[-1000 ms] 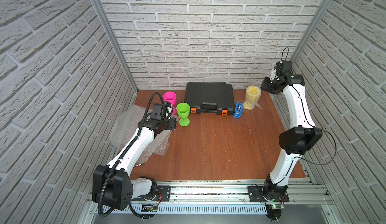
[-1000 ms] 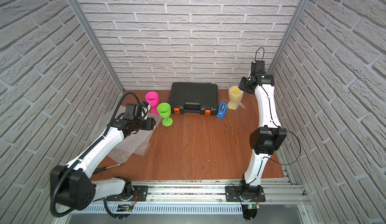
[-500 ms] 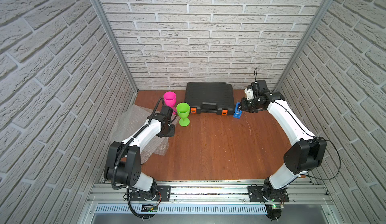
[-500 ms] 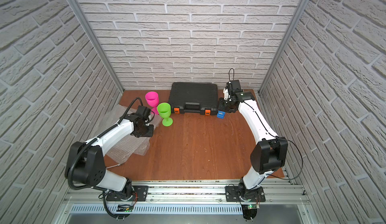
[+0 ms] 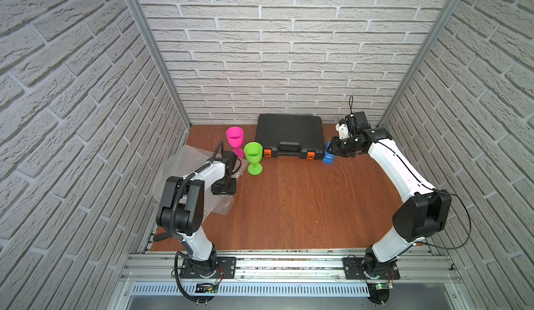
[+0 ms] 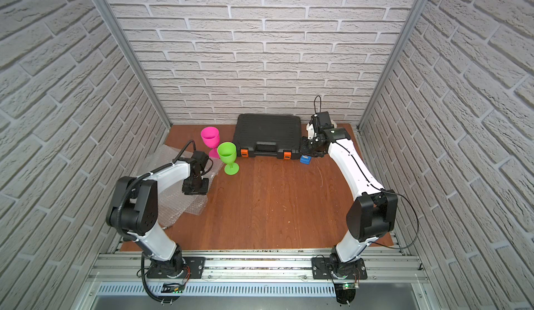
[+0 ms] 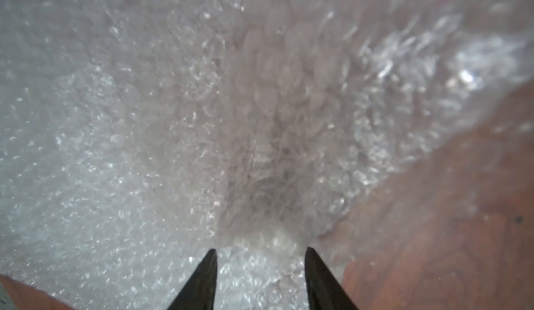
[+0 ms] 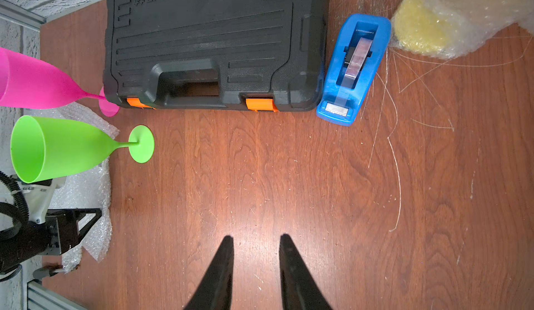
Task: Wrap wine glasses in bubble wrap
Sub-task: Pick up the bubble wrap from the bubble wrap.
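A hot pink wine glass (image 5: 234, 138) (image 6: 210, 138) and a lime green one (image 5: 253, 157) (image 6: 227, 155) stand upright at the back left. Beside them lies the bubble wrap (image 5: 185, 172) (image 6: 161, 161) (image 7: 144, 120), flat on the table. My left gripper (image 5: 224, 190) (image 7: 258, 253) points down onto its right part, jaws apart, tips at the wrap. My right gripper (image 5: 335, 148) (image 8: 257, 236) hovers open and empty above the wood near the blue tape dispenser (image 5: 328, 157) (image 8: 352, 71). A yellow wine glass (image 8: 419, 28), covered in bubble wrap, shows only in the right wrist view.
A black tool case (image 5: 289, 135) (image 6: 267, 138) (image 8: 216, 42) with orange latches lies against the back wall between the goblets and the tape dispenser. Brick walls close in three sides. Thin tape strands (image 8: 396, 161) lie on the wood at the right.
My right arm has swung from the back right corner leftward and down to the tape dispenser. My left arm has dropped onto the bubble wrap, drawn back a little, and its jaws have narrowed.
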Available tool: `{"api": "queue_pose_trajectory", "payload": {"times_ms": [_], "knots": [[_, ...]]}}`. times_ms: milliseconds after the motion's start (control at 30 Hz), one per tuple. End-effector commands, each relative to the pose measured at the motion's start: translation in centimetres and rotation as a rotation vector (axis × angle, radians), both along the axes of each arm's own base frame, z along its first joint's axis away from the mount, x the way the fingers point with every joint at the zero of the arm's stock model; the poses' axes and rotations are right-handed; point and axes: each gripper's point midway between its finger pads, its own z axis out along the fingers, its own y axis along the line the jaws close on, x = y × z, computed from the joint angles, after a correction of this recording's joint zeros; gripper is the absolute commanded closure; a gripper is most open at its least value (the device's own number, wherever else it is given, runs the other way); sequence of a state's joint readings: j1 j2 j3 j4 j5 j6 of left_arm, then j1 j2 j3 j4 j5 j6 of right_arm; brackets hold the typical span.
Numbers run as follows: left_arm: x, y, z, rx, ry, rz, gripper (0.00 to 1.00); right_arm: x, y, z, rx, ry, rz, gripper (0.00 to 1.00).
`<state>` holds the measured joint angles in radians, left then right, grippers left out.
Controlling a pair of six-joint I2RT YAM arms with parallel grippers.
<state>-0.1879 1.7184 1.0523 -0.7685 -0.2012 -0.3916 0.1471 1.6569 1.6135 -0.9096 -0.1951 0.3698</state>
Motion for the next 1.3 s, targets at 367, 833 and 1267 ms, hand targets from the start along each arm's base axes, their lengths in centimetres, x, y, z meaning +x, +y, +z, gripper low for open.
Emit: {"api": "queue_pose_trajectory", "payload": {"times_ms": [367, 833, 1267], "knots": [[2.0, 2.7, 2.8, 0.003, -0.124, 0.091, 0.99, -1.3, -0.5, 1.9, -0.031, -0.035, -0.002, 0.74], [-3.2, -3.2, 12.5, -0.246, -0.257, -0.028, 1.00, -2.5, -1.2, 2.9, -0.067, -0.048, -0.003, 0.77], [-6.0, -21.4, 15.1, -0.591, -0.286, -0.274, 1.00, -4.0, -1.8, 1.9, -0.097, -0.034, 0.001, 0.79]]}}
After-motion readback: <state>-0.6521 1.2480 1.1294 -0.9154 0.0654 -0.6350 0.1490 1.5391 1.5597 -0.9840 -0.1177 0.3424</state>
